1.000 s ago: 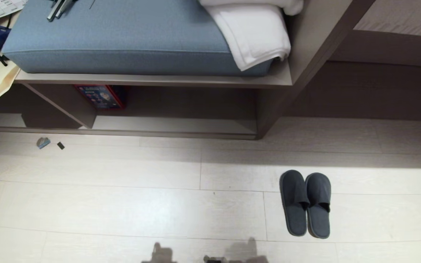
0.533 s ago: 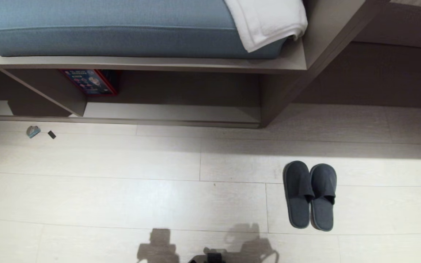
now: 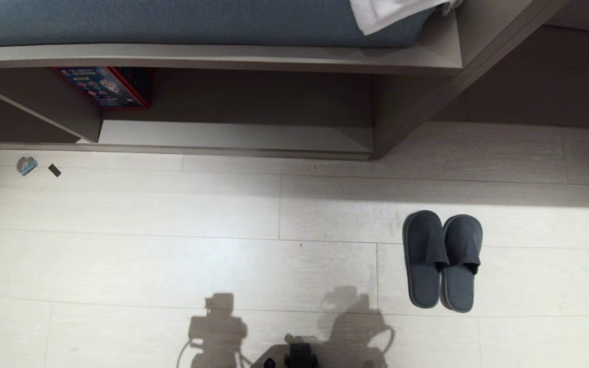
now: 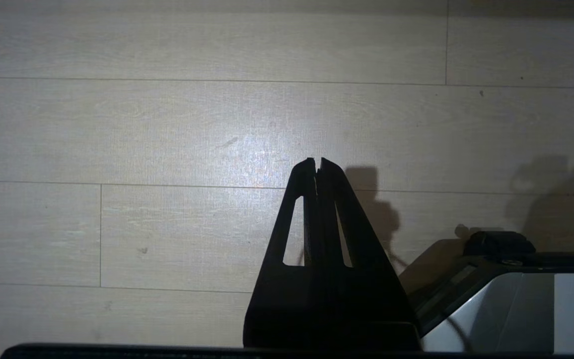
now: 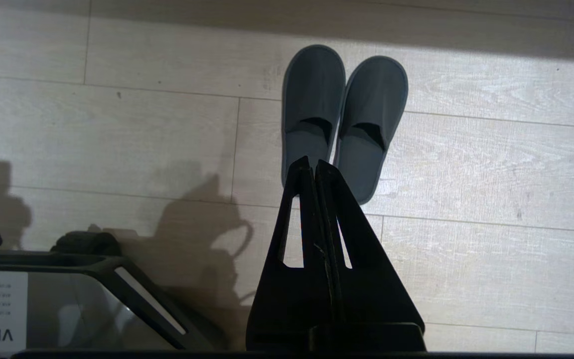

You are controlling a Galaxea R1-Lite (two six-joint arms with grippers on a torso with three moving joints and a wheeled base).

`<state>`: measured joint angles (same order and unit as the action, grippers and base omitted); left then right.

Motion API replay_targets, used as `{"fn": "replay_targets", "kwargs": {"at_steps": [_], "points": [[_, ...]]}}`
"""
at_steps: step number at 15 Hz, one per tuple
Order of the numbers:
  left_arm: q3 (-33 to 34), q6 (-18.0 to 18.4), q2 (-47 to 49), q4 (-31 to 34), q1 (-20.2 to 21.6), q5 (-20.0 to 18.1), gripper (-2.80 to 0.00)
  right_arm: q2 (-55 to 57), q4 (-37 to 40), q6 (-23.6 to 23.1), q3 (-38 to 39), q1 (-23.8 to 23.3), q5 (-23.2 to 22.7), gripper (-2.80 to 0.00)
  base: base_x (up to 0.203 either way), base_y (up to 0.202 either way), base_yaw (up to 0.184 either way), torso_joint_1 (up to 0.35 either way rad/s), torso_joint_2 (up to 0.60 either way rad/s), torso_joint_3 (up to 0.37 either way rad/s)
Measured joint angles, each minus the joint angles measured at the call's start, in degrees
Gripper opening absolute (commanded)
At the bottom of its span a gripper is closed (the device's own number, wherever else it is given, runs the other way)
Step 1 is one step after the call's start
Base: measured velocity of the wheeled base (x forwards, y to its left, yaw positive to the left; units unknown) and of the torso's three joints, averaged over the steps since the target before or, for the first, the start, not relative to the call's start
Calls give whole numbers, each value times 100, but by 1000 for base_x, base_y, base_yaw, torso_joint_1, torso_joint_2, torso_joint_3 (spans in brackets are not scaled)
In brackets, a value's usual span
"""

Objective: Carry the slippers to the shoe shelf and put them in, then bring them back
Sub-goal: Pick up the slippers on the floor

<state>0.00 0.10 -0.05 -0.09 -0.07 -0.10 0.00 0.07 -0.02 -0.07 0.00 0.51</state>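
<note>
Your right hand, fingers pressed together and empty, is the nearer one: the slippers lie side by side on the floor ahead on your right, toes towards the shoe shelf. The left hand hangs closed too.

The slippers were matt grey cloth; the floor pale wood-grain laminate with a slight sheen; the shelf matt laminate.
</note>
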Motion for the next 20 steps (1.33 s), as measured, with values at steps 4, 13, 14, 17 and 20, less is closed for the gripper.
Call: {"fn": "replay_targets", "kwargs": {"at_steps": [4, 13, 14, 17, 20], "points": [[0, -3, 0, 0, -4, 0, -280, 0, 0, 2, 5, 0, 1, -280, 0, 0, 0, 3, 3, -199], [0, 0, 0, 0, -4, 1, -280, 0, 0, 5, 2, 0, 3, -280, 0, 0, 0, 4, 3, -196], [0, 0, 0, 0, -4, 1, -280, 0, 0, 7, 2, 0, 0, -280, 0, 0, 0, -4, -1, -199], [0, -3, 0, 0, 0, 2, -280, 0, -2, 12, 7, 0, 1, -280, 0, 0, 0, 5, 0, -200], [0, -8, 0, 0, -2, 2, -280, 0, -1, 17, 7, 0, 6, -280, 0, 0, 0, 3, 0, -202]]}}
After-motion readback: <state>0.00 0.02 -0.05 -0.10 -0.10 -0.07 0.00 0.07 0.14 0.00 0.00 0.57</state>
